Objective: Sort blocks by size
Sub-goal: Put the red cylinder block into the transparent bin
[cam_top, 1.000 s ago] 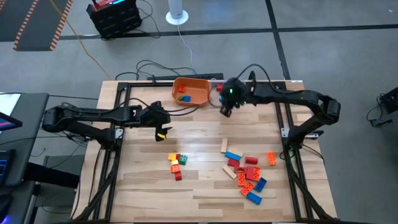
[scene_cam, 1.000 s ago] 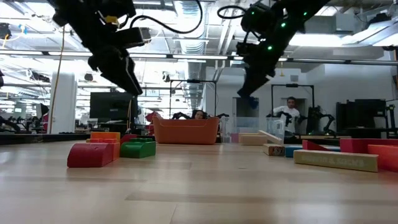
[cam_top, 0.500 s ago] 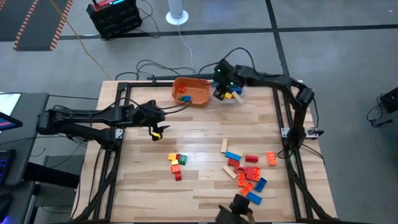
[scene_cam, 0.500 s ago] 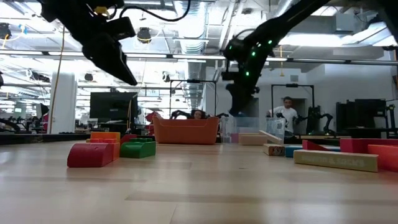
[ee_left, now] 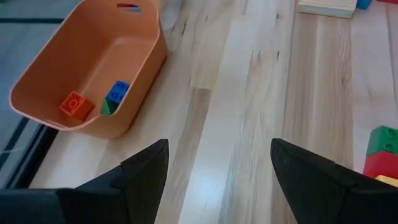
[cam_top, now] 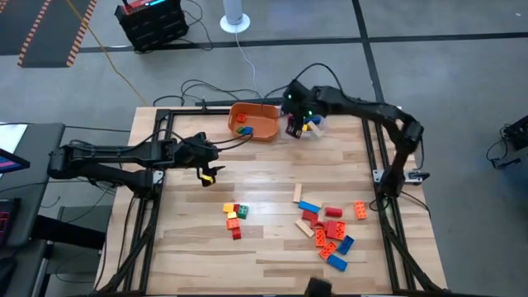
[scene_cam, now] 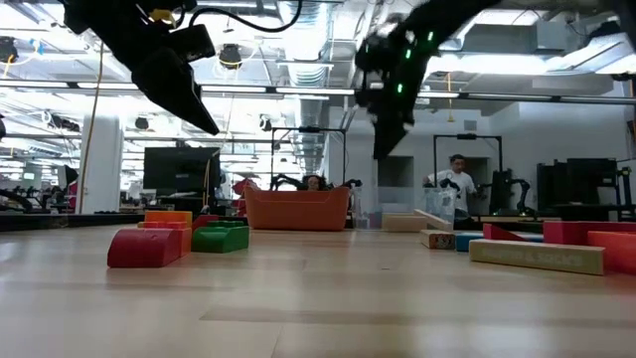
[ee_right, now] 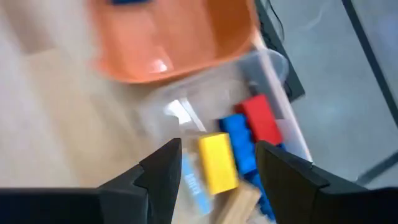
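Observation:
My right gripper (cam_top: 295,126) hovers open over the clear container (cam_top: 314,125) at the table's far edge. A yellow block (ee_right: 217,163), a blue one (ee_right: 239,146) and a red one (ee_right: 261,119) lie in the container below its fingers. Beside it stands the orange bowl (cam_top: 255,119), holding an orange block (ee_left: 77,106), a blue one (ee_left: 117,92) and a green one. My left gripper (cam_top: 209,171) hangs open and empty over the table's left middle. Loose blocks lie in a small group (cam_top: 234,216) and a bigger one (cam_top: 330,228) on the near half.
A tan block (cam_top: 297,193) lies apart, just beyond the bigger group. Bare wood spreads between the bowl and the loose blocks. Black frame rails (cam_top: 384,165) run along the table's sides. Cables (cam_top: 206,87) lie behind the far edge, and a person (scene_cam: 459,179) stands in the room beyond.
My right gripper has swung from over the wood near the bowl toward the table's far edge and now hangs above the clear container. My left gripper has drawn back a little toward the table's left and risen slightly.

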Robot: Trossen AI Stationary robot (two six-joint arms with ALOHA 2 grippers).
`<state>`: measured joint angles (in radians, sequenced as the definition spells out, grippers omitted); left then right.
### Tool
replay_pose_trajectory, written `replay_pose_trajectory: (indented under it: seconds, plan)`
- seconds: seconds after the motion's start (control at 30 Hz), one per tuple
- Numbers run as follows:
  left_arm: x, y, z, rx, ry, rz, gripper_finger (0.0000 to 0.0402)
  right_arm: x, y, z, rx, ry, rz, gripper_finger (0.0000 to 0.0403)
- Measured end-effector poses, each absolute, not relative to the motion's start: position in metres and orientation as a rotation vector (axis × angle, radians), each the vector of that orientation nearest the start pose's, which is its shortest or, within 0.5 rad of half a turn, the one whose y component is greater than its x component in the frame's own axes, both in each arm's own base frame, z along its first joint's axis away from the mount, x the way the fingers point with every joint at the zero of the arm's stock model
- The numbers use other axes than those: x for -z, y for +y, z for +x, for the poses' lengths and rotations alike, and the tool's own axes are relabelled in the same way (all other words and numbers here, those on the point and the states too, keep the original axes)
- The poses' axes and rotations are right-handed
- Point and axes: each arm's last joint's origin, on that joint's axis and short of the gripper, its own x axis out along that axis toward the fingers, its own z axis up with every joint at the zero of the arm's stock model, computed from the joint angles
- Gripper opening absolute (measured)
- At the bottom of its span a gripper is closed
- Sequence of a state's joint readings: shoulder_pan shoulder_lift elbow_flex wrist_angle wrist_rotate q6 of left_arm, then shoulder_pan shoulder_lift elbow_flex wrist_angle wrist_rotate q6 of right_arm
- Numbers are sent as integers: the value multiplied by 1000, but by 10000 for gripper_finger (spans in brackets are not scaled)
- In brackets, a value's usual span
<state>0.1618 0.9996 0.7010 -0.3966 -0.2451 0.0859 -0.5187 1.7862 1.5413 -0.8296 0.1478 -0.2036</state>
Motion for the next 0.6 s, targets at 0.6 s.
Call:
replay_pose_trajectory:
  seconds: [0.6]
  plan:
    - [-249, 19, 201, -292, 704, 69, 274, -213, -1, 296, 245, 1425, 115, 235]
